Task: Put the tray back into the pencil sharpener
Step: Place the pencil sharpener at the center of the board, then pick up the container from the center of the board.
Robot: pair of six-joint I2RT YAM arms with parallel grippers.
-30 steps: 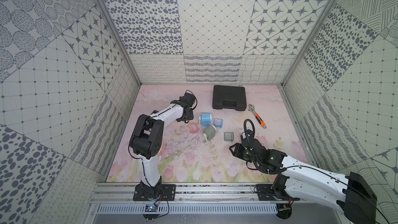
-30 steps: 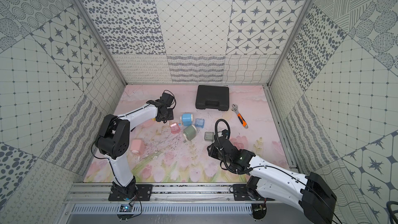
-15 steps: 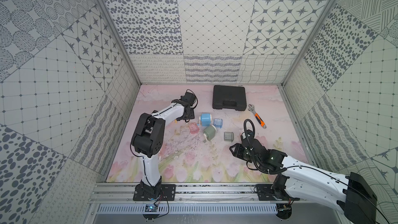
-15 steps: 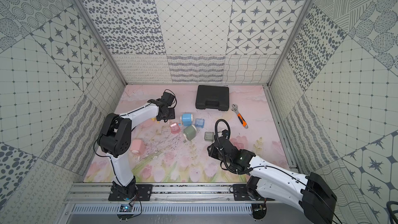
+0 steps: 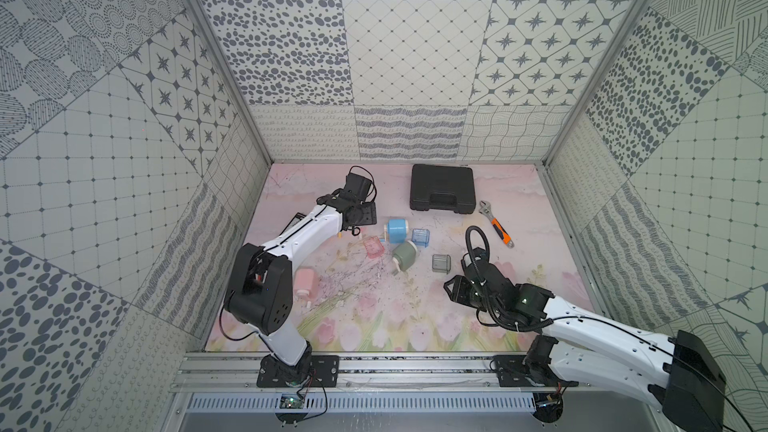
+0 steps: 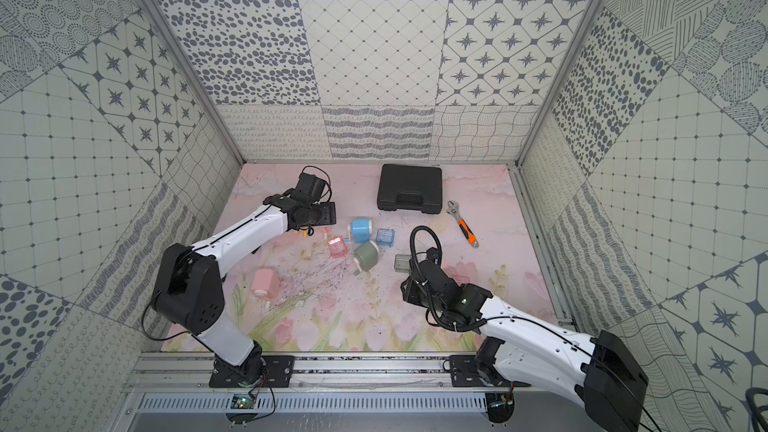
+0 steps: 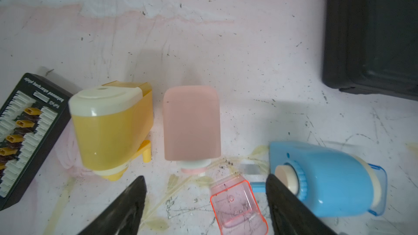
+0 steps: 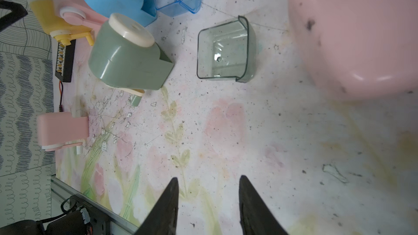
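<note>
Pink tray, clear and empty, lies loose on the worktop, outside every sharpener; in both top views it sits at 8 o'clock from the blue sharpener, near it. Left end effector hangs at about 10 o'clock from the worktop's middle; its jaws stand wide apart and grip nothing; in the left wrist view the pink tray shows in the gap between the fingers, flat on the worktop and unheld. Ahead of that end effector a pink sharpener and a yellow sharpener lie side by side, apart from each other; a black connector board lies just beyond the yellow one; the arm hides most of these in the top views.

Blue tray sits just beside the blue sharpener, at 4 o'clock from it; the green sharpener lies at 6 o'clock from the blue one; the grey-green tray, open side up, rests at 4 o'clock from the green sharpener, apart from it; a second pink sharpener lies at 8 o'clock from the worktop's middle, well apart from the pink tray.

Right end effector hovers at 4 o'clock from the middle; its jaws are partly spread with only bare worktop between them. A black case stands at 1 o'clock by the back wall; a wrench lies at 2 o'clock.
</note>
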